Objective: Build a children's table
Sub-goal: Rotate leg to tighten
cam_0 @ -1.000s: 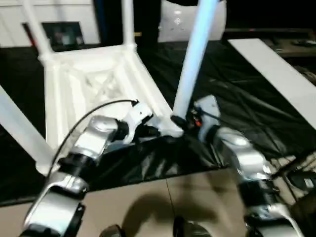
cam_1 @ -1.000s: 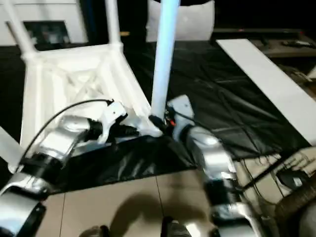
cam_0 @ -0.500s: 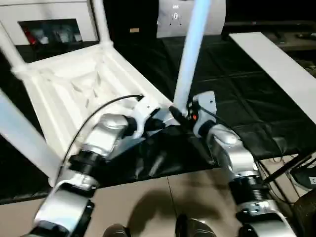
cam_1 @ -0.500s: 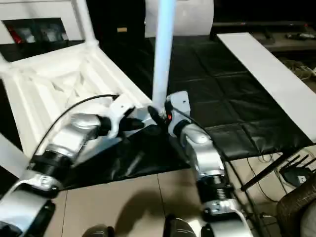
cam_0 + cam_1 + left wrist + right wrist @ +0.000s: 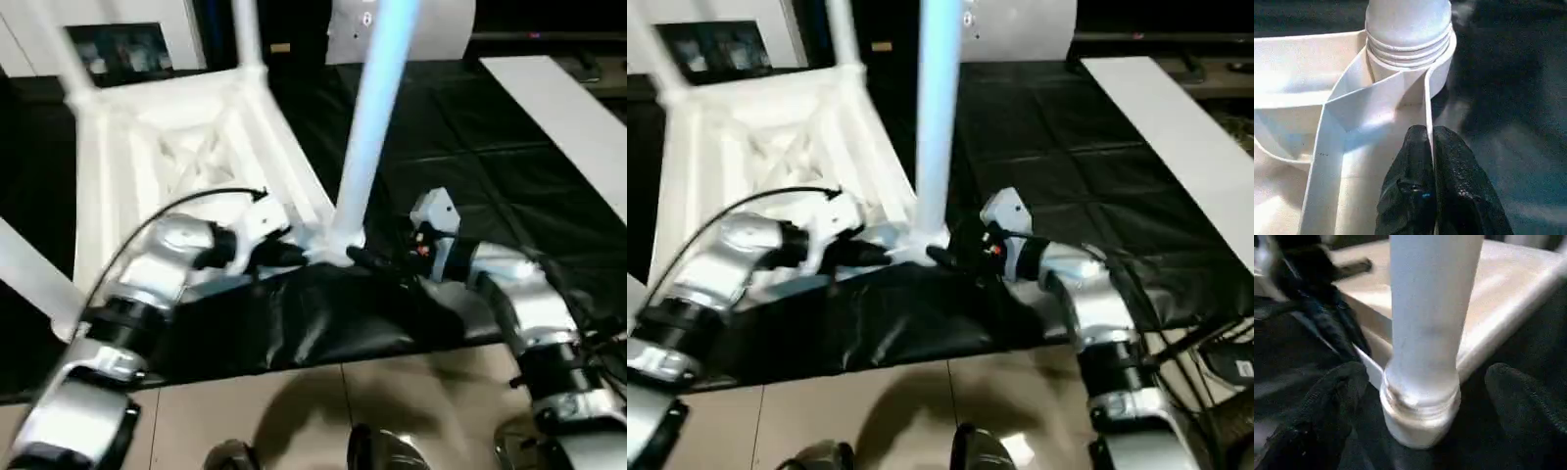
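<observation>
The left tool [image 5: 1429, 161] is pinching the thin edge of the upside-down white table [image 5: 167, 157]. The right tool [image 5: 1425, 431] is sitting wide open around a leg [image 5: 367, 127].

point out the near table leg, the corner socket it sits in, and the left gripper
near table leg [image 5: 367, 127], left eye view, middle of its upright shaft
corner socket [image 5: 1418, 423], right wrist view, round collar under the leg's base
left gripper [image 5: 1430, 147], left wrist view, between the black fingertips pinching the tabletop's thin rim
</observation>
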You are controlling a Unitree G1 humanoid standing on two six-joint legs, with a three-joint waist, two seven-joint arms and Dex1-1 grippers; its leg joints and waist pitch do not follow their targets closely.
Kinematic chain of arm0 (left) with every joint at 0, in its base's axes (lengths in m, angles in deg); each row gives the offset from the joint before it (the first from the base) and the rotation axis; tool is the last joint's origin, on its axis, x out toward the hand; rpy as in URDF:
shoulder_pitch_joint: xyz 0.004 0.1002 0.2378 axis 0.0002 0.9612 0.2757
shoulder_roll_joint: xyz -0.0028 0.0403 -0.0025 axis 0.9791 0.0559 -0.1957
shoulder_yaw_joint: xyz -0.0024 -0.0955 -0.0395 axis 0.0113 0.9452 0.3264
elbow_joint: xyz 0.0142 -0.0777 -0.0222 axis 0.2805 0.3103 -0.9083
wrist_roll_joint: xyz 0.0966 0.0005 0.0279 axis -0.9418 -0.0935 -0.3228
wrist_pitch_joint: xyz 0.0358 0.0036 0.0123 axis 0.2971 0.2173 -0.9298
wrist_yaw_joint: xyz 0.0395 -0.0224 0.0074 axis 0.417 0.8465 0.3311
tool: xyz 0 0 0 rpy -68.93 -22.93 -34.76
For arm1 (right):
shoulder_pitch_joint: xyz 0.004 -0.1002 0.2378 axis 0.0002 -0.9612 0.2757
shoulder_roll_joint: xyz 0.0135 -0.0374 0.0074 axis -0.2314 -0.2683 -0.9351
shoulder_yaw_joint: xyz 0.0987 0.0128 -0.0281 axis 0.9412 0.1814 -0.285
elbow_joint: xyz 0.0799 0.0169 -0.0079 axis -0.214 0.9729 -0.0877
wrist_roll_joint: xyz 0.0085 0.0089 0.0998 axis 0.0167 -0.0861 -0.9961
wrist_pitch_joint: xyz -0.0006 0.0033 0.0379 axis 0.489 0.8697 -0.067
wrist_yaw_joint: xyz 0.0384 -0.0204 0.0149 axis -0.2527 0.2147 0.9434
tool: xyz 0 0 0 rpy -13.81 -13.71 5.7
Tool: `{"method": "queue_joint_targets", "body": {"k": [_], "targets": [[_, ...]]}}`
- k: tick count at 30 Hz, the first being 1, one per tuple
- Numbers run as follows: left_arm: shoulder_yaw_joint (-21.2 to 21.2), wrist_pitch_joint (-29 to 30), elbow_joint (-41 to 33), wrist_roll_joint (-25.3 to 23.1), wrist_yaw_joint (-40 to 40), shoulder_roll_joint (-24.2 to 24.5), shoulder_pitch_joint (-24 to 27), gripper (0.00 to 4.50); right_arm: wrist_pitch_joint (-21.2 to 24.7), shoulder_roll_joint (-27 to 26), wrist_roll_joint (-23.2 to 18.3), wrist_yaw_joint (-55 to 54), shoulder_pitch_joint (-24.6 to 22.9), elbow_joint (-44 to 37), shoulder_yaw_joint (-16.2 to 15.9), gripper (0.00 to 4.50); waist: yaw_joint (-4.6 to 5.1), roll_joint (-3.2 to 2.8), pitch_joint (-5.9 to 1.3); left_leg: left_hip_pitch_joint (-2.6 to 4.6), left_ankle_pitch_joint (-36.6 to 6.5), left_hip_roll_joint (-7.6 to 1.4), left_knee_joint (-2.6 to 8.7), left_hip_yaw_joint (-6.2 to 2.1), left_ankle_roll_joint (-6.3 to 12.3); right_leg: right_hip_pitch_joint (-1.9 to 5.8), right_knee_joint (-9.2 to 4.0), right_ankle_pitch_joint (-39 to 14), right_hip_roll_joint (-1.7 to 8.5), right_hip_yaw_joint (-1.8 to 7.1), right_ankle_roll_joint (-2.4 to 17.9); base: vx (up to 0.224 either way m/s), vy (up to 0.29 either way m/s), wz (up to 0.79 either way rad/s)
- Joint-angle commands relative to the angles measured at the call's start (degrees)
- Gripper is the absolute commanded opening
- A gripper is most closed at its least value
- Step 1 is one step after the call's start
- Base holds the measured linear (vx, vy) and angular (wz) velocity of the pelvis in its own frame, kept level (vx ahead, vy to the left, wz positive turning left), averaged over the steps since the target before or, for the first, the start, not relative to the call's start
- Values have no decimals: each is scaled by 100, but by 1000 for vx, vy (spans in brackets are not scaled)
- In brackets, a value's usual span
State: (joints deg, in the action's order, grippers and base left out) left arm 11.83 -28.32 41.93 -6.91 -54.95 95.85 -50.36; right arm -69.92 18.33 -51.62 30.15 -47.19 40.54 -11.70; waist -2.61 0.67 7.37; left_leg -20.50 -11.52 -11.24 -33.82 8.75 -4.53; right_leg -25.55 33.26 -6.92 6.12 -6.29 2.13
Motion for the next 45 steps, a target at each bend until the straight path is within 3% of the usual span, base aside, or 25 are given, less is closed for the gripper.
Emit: {"method": "queue_joint_targets", "body": {"k": [1, 2, 5, 11, 17, 27, 36, 39, 40, 42, 44, 45], "targets": [[-417, -283, -30, -18, -634, -12, 88, 0, -73, 121, -147, 515, 69, 67, -111, 430, 4, 21, -626, -20, -157, -124, 304, 91, 927, 512, -219, -1016, 224, 305, 1545, 0, 0, 0], [-442, -356, -40, 31, -770, 2, 91, 0, -129, 167, -148, 671, 90, 115, -165, 405, -20, 25, -623, -17, -228, -139, 308, 97, 866, 506, -228, -1130, 219, 300, 1533, 0, 0, 0], [-516, -472, -86, 133, -1072, 23, 101, 0, -81, 263, -232, 1142, 131, 206, -283, 391, -76, 33, -610, -2, -491, -152, 323, 102, 688, 500, -260, -1493, 217, 297, 1433, 0, 0, 0], [-565, -609, -61, 148, -1285, 28, 82, 0, -52, 313, -304, 1532, 210, 315, -381, 344, -97, 39, -592, 19, -826, -154, 350, 86, 421, 493, -322, -2033, 226, 300, 1216, 0, 0, 0], [-601, -734, 38, 130, -1384, 40, 58, 0, -14, 341, -345, 1889, 284, 442, -476, 298, -107, 64, -641, 6, -703, -147, 339, 87, 415, 517, -285, -1789, 219, 309, 1226, 0, 0, 0], [-589, -803, 130, 82, -1352, 66, 51, 0, 9, 385, -365, 2112, 301, 493, -556, 204, -123, 87, -644, -4, -563, -141, 324, 96, 471, 512, -277, -1739, 210, 306, 1219, 0, 0, 0], [-403, -377, 29, 191, -1017, -43, 102, 0, 377, 292, -379, 1727, -14, 174, -566, 197, -157, 93, -629, 1, -544, -135, 330, 94, 456, 511, -283, -1808, 202, 305, 1162, 0, 0, 0], [-323, -172, -39, 214, -804, -122, 99, 0, 585, 188, -137, 1147, -74, 99, -602, 197, -133, 85, -587, 7, -849, -119, 359, 82, 308, 499, -365, -2364, 203, 291, 955, 0, 0, 0], [-231, 104, -127, 232, -496, -264, 78, 0, 759, -114, 16, 351, -96, 66, -507, 197, -115, 88, -578, 8, -933, -115, 367, 84, 269, 488, -381, -2496, 209, 290, 901, 0, 0, 0], [-171, 303, -197, 241, -258, -385, 64, 0, 886, -370, 58, -201, -96, 61, -400, 197, -23, 81, -545, 28, -1295, -69, 375, 50, 58, 471, -497, -3300, 198, 224, 555, -26, -3, -2], [-133, 425, -237, 243, -100, -465, 53, 0, 930, -525, 80, -516, -99, 57, -337, 197, 39, 80, -543, 1, -1407, -58, 376, 24, 2, 490, -550, -3580, 198, 175, 376, -59, 5, -10], [-12, 717, -252, 228, 419, -703, -23, 0, 1010, -881, 193, -1235, -148, -20, -288, 197, 121, 73, -528, -22, -1531, -37, 365, 5, -22, 491, -616, -3804, 179, 120, 162, -52, 14, -12]]}}
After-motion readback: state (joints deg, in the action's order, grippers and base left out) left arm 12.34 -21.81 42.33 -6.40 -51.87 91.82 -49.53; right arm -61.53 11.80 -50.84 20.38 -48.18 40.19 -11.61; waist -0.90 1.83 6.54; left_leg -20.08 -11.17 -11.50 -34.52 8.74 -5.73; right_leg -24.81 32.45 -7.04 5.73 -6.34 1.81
